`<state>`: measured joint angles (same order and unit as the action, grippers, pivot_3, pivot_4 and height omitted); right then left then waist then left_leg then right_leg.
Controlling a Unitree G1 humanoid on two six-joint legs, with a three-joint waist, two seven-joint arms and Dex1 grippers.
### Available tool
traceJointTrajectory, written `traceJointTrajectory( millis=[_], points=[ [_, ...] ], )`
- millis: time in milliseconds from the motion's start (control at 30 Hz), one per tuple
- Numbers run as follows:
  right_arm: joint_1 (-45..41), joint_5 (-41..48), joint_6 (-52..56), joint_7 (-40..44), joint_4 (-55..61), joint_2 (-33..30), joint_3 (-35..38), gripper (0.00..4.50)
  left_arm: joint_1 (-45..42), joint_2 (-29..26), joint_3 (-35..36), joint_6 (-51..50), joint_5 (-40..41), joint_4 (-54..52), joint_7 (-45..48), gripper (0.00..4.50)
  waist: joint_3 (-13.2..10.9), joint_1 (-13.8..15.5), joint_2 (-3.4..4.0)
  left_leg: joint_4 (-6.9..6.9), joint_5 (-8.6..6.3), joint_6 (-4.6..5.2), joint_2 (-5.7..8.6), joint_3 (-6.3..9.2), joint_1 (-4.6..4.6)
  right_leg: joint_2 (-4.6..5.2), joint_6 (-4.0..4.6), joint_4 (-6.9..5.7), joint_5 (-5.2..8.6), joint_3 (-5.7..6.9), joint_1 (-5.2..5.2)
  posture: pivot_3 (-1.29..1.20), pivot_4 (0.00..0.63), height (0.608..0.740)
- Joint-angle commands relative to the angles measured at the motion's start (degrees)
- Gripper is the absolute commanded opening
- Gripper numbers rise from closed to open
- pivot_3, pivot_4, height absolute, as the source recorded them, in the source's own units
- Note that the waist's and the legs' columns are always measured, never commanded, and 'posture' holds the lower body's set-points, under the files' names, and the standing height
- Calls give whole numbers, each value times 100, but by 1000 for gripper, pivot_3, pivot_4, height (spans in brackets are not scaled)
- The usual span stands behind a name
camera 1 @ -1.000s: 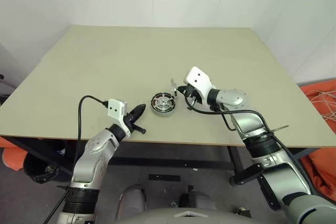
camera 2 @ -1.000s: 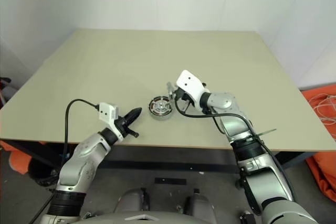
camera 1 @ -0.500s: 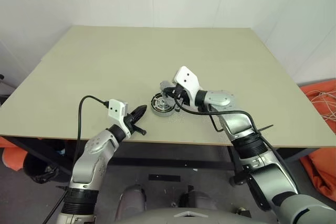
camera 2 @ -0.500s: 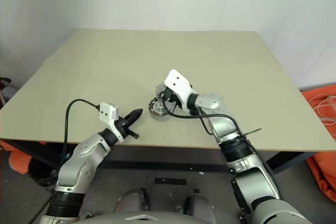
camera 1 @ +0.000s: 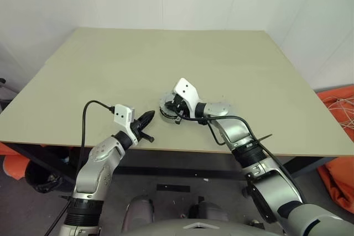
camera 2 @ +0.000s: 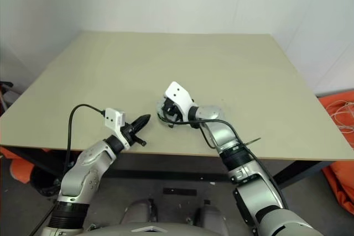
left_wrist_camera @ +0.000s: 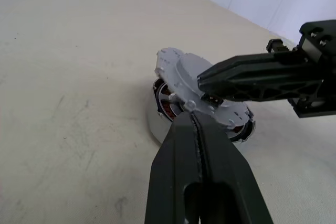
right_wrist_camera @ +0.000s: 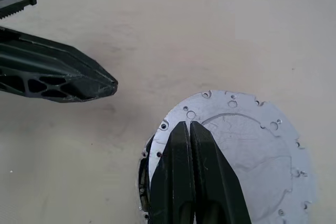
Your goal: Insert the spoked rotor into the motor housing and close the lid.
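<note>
**Silver lid tilted over the housing, pinched by the right fingers**

Black and pressed together, the right fingers [right_wrist_camera: 190, 145] pinch the rim of the lid [right_wrist_camera: 247, 145], a dull silver disc with small holes round its edge. The right gripper [camera 1: 176, 109] reaches in from the right, and the lid sits tilted across the top of the motor housing [left_wrist_camera: 157, 121], one side raised and the other resting low on the ring. Copper-coloured windings show under the raised side. The rotor cannot be made out beneath the lid.

The left gripper [camera 1: 148, 119] hovers just beside the housing, apart from it, on the side toward the desk's left edge. Its fingers [left_wrist_camera: 181, 150] are pressed together with nothing between them, and their tip points at the housing.

The housing stands on the beige desk [camera 1: 110, 70], near the front edge and about midway between the left and right edges.
</note>
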<state>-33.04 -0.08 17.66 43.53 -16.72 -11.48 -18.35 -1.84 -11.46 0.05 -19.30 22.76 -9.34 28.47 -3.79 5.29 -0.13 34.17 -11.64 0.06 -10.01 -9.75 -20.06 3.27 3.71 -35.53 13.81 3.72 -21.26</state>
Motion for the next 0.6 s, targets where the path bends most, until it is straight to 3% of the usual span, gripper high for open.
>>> traceJointTrajectory(
  millis=[33, 233, 367, 600],
  points=[
    [75, -18, -79, 26, 13, -45, -9, 35, -59, -8, 44, 18, 75, -245, -5, 0, 0, 0, 0, 0, 0, 0, 0, 0, 0, 0, 2, 0, -1, 0, 0, 0, 0, 740],
    [229, 151, 77, 215, 404, -212, 61, 35, -53, -8, 45, 20, 75, -233, 3, 0, 0, 6, 0, -1, 0, 1, 0, 1, 7, 0, -29, 1, 17, 0, 7, 0, 0, 740],
    [155, 726, 502, 240, 1171, -191, 540, 35, -71, -11, 51, 27, 76, -215, 11, 0, -1, 2, 1, -1, 0, 0, 0, 1, 5, -1, -32, 1, 18, 0, 5, 0, 0, 740],
    [28, 920, 812, 113, 1710, -247, 721, 2244, -111, -15, 27, 30, 68, -150, 52, 0, -2, 3, 3, -7, 0, 0, 0, 0, 7, -1, -32, 2, 19, 0, 4, 0, 0, 740]
  ],
)
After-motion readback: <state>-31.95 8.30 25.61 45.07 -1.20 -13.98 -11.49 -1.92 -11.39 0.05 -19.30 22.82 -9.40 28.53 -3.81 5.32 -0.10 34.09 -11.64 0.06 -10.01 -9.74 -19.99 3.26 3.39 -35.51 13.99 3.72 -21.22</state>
